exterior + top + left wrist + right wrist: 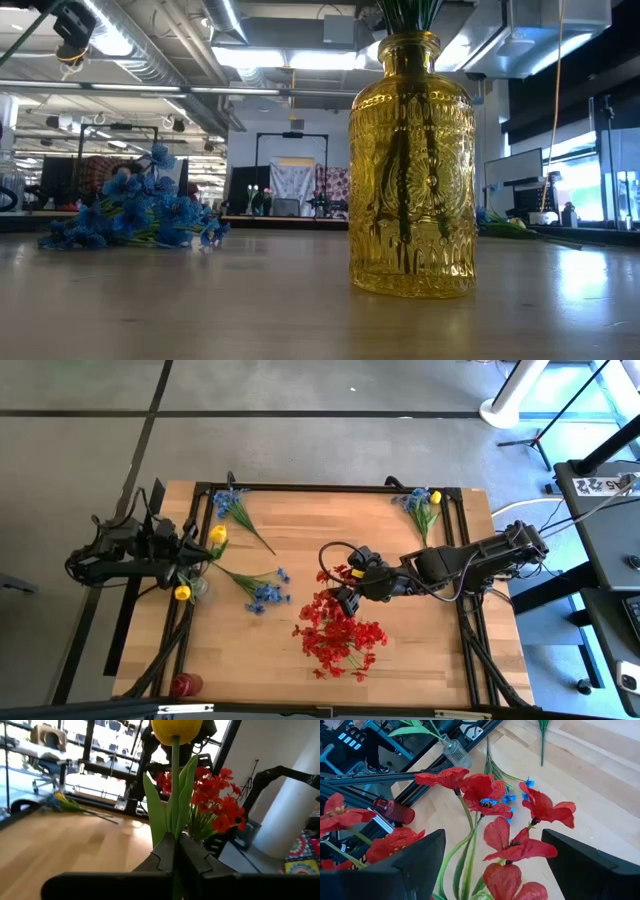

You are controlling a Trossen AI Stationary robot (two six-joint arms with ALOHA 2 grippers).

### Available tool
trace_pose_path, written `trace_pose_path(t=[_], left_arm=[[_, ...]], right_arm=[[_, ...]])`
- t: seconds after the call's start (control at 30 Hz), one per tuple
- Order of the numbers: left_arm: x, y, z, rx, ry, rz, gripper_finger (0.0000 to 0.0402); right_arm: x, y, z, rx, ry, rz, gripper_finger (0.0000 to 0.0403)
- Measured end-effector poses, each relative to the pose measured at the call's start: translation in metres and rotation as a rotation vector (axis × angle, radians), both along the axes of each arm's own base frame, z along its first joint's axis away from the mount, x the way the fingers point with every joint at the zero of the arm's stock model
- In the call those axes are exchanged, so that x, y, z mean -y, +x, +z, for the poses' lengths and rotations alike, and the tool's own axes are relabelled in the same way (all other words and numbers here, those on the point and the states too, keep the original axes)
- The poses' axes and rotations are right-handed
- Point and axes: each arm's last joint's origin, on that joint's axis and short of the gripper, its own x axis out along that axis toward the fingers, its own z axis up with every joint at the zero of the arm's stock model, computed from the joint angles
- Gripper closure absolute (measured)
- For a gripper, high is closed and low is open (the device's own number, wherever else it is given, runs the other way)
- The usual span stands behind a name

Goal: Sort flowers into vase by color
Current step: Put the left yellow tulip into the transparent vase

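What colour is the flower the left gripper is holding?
Yellow: the left gripper is shut on a yellow flower with a green stem, clearest in the left wrist view.

**Left clamped, right spread wide**

Left gripper (205,552) sits at the table's left edge, fingers (195,857) pinched tight together. Right arm reaches in from the right side toward mid-table, right gripper (345,588) pointing left, fingers (590,865) set wide apart.
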Motion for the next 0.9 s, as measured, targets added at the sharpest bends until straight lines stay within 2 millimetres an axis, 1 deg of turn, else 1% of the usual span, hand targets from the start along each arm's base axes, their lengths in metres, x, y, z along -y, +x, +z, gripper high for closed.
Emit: trace_pose_path(t=[0.13,0.27,0.53,0.73,0.9], left_arm=[[0.001,0.0,-0.003,-0.028,-0.011,-0.031,0.0398],[0.002,-0.003,0.001,-0.021,-0.006,-0.063,0.0398],[0.004,-0.019,0.008,-0.086,0.008,-0.106,0.0396],[0.004,-0.036,0.013,-0.149,0.004,-0.095,0.0396],[0.004,-0.049,0.013,-0.235,-0.023,-0.068,0.0396]], right_arm=[[0.0,0.0,0.0,0.0,0.0,0.0,0.0072],[0.0,0.0,0.0,0.0,-0.001,-0.001,0.0072],[0.001,0.0,0.0,0.004,-0.013,-0.015,0.0072],[0.001,0.0,0.0,0.006,-0.033,-0.023,0.0072],[0.001,0.0,0.0,0.009,-0.041,-0.031,0.0072]])
